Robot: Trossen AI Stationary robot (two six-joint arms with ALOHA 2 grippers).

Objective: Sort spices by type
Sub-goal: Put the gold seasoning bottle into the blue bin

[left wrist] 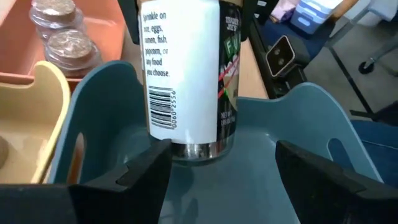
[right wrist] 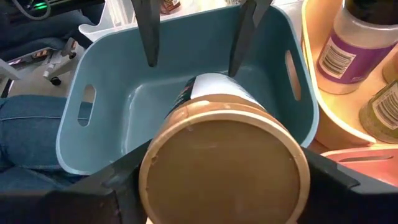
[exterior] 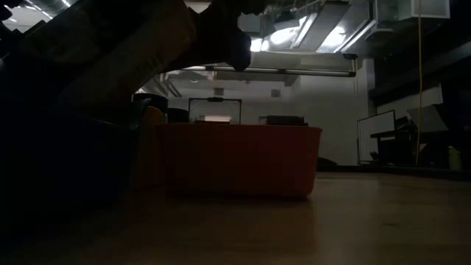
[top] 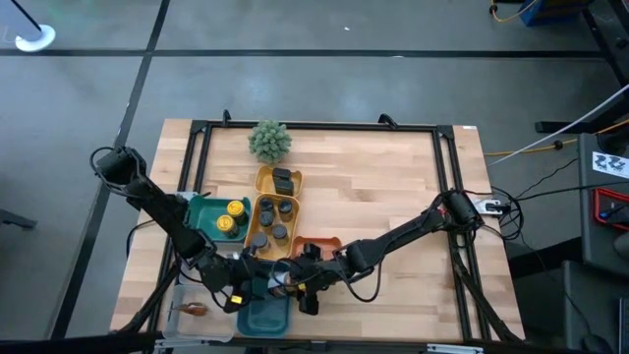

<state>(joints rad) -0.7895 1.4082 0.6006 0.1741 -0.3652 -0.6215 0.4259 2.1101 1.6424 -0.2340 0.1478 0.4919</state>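
**Spice can over the blue tray**

High view: both hands meet above the blue tray (top: 265, 317) at the bench's near edge.

Left wrist view: the white-labelled spice can (left wrist: 186, 74) stands upright, metal base down; left hand (left wrist: 221, 165) open, empty.

Right wrist view: right hand (right wrist: 224, 180) clamps its gold lid.

white-label can (left wrist: 186, 68): in my right end effector (right wrist: 211, 186), gold lid (right wrist: 224, 165) toward my wrist, metal base down above blue tray (right wrist: 112, 81), tilted
dark-cap jars (top: 271, 218): upright in yellow tray (top: 261, 180)
yellow-cap jars (top: 232, 215): green tray (top: 201, 208)
clear jars (left wrist: 59, 28): side by side, orange tray (left wrist: 102, 31)
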